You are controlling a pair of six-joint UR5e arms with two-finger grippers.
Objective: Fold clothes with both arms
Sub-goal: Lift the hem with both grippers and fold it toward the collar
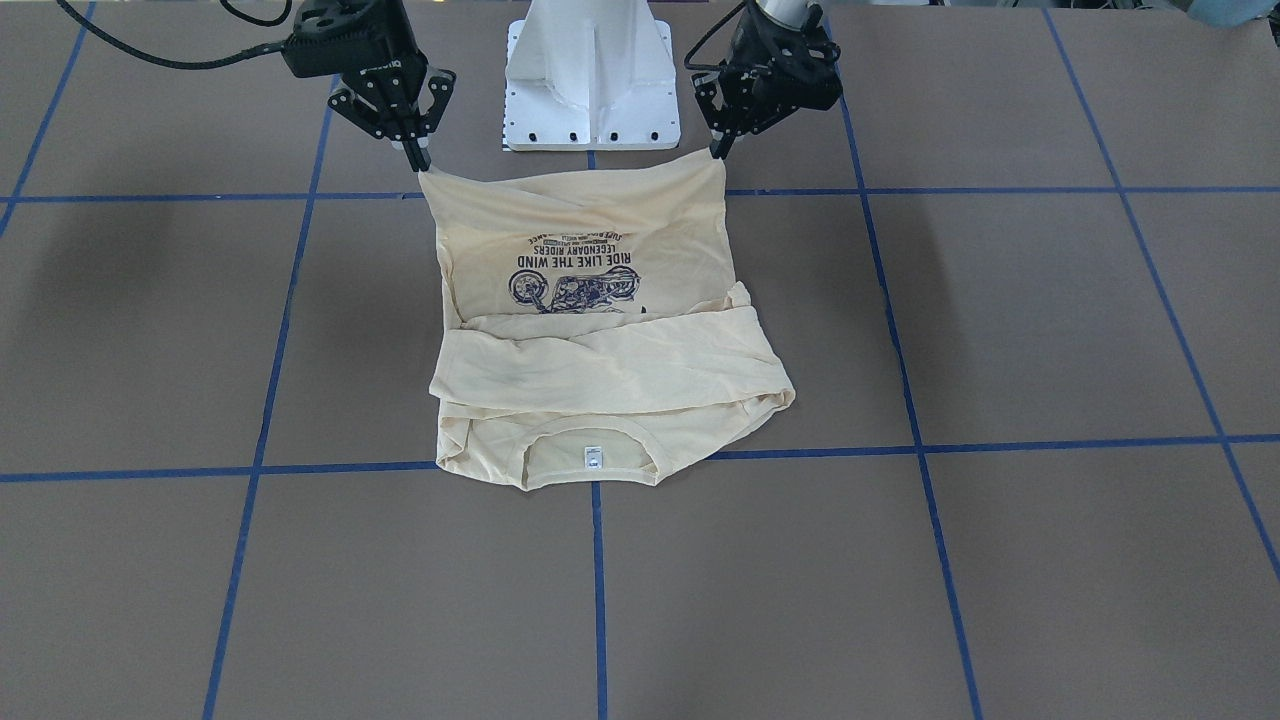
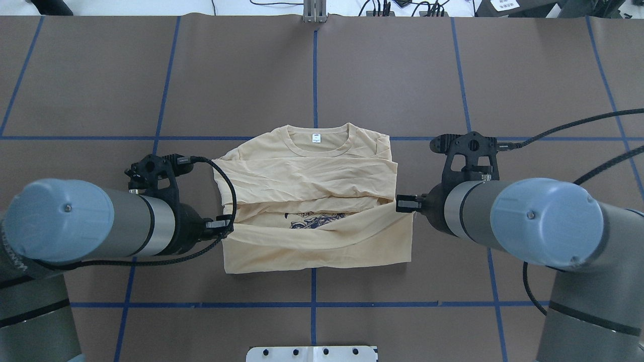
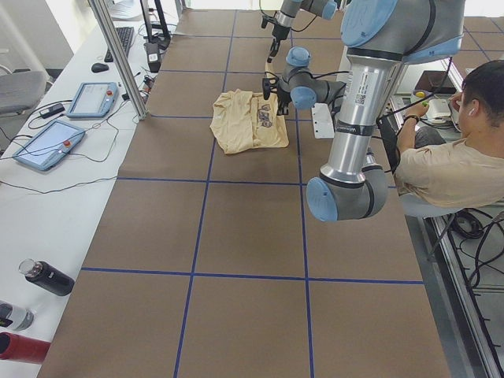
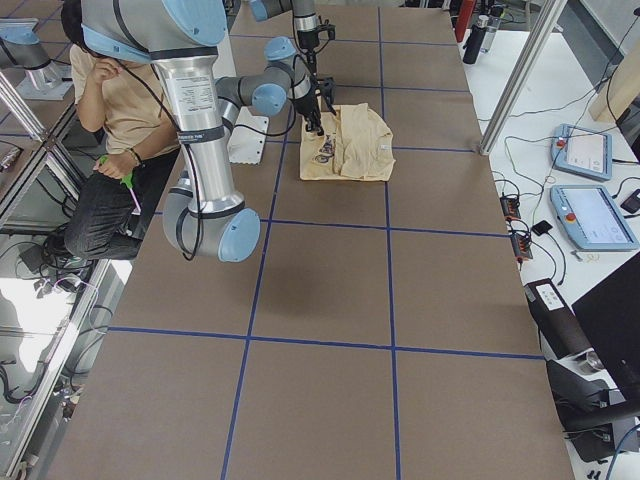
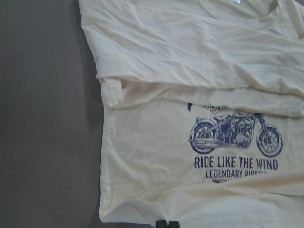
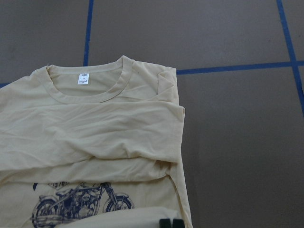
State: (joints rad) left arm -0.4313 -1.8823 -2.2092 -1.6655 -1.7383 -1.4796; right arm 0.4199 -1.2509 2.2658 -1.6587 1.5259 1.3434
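One shirt (image 2: 312,246) lies on the table (image 2: 402,75) straight out from the white pedestal base (image 1: 592,75). Its collar and single neck label (image 1: 593,457) are at the end farthest from the base, and two sleeves (image 2: 307,176) are folded across its middle. Two arms flank the base, the left arm (image 2: 100,221) and the right arm (image 2: 528,221). The left gripper (image 1: 718,150) is clenched on one hem corner and the right gripper (image 1: 418,160) on the other. The hem edge nearest the base hangs raised between them, baring the one motorcycle print (image 1: 575,285). The collar edge lies flat. Brown surface crossed by blue tape lines (image 2: 313,75) stretches wide on both sides of the base's axis and beyond the collar.
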